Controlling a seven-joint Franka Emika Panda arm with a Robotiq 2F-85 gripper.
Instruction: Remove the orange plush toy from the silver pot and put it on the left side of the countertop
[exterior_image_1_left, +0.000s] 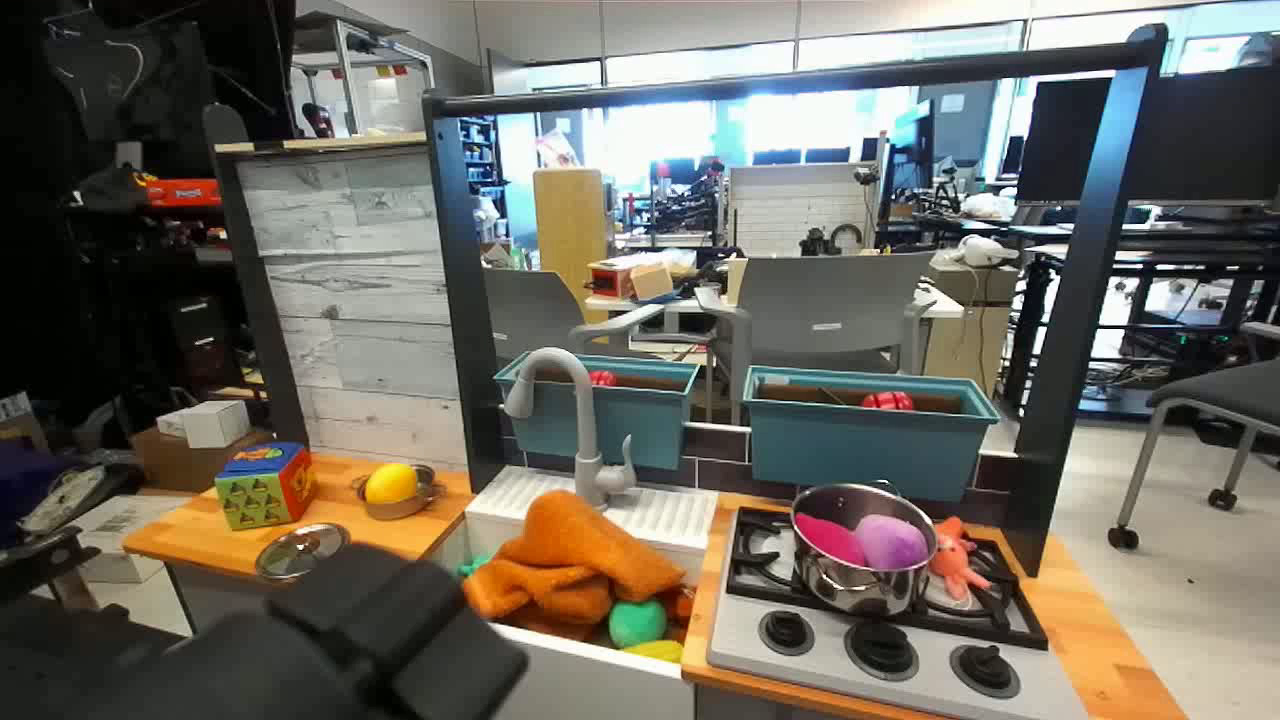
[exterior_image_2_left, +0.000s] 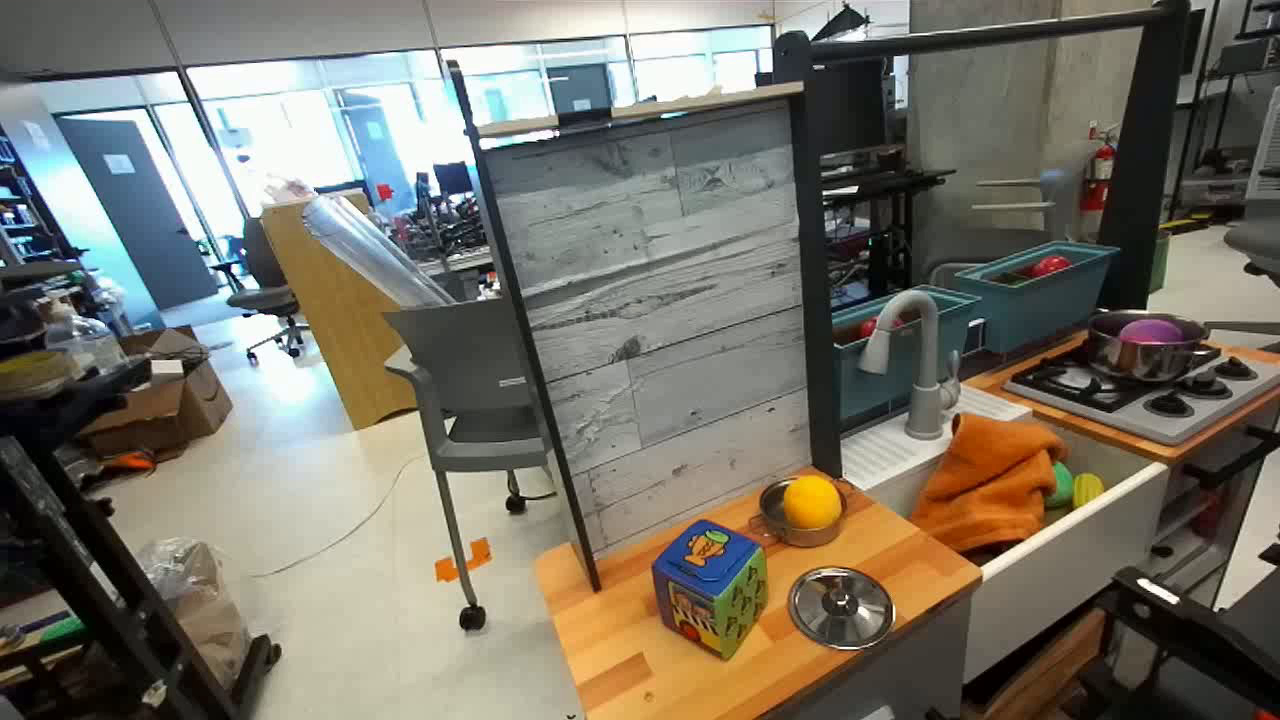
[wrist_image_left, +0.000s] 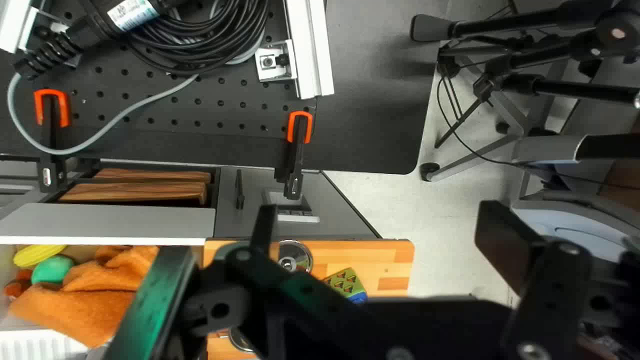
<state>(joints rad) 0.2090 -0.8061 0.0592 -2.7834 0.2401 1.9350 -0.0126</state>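
3 toys share the stove (exterior_image_1_left: 830, 662) in an exterior view: a pink toy (exterior_image_1_left: 828, 530) and a purple toy (exterior_image_1_left: 893, 542) sit inside the silver pot (exterior_image_1_left: 862, 588), whose wall likely keeps them gathered, while the orange plush toy (exterior_image_1_left: 956, 562) lies outside it, on the stove by the pot's right flank; whether it touches the metal cannot be told. Removal from the pot therefore looks met, and only the carrying across seems left. An orange cloth (exterior_image_1_left: 600, 540) heaps in the sink (exterior_image_1_left: 590, 680) along the way, a possible snag for a low path. In an exterior view the desk (exterior_image_2_left: 690, 685), judged to be the left side meant, bears a patterned cube (exterior_image_2_left: 710, 590), a lid (exterior_image_2_left: 841, 608) lying flat, and a small pan (exterior_image_2_left: 812, 537) whose rim likely stops the yellow ball (exterior_image_2_left: 811, 500) from rolling; the orange plush toy cannot be made out there, but its limp limbs should help it stay put beside them. In the wrist view the gripper (wrist_image_left: 375, 212) stands wide and holds nothing, with the orange cloth and patterned cube in sight. That spread would suit a soft, uneven body, and a swing toward the stove appears needed before any grasp.
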